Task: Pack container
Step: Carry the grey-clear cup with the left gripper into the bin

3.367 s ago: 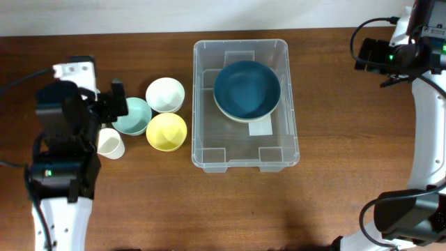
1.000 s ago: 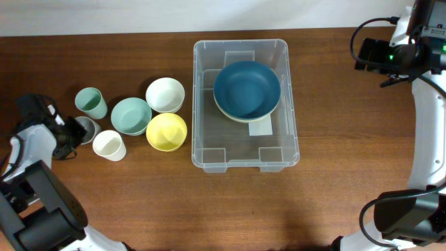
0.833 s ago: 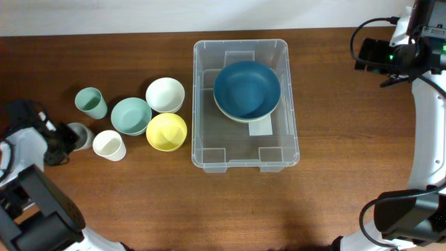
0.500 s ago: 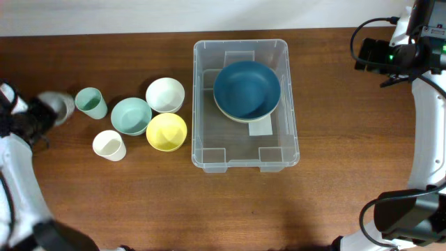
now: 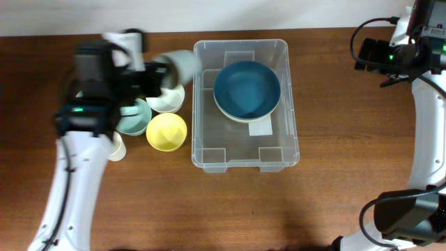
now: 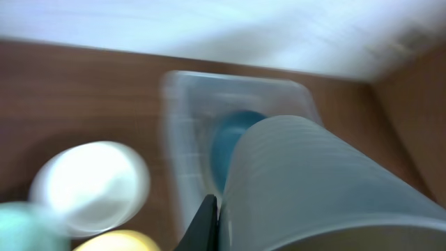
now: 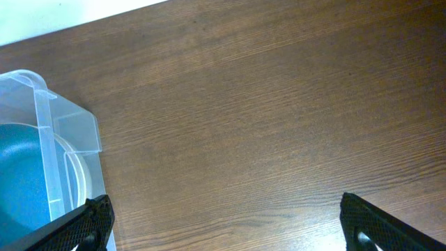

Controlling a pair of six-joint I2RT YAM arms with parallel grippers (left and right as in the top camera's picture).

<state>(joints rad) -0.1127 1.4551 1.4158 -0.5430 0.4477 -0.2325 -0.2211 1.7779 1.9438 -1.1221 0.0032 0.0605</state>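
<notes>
My left gripper (image 5: pixel 159 74) pinches one grey cup (image 5: pixel 184 63) at container (image 5: pixel 198 104) left rim; right gripper (image 7: pixel 223 209) spread. Three bowls (image 5: pixel 166 132) outside; one blue bowl (image 5: pixel 247 89) inside, near half free.

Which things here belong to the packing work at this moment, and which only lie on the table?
In the job: container, grey cup held in the left gripper, blue bowl inside the container.
Only lying about: white bowl, teal bowl, yellow bowl, white cup.
</notes>
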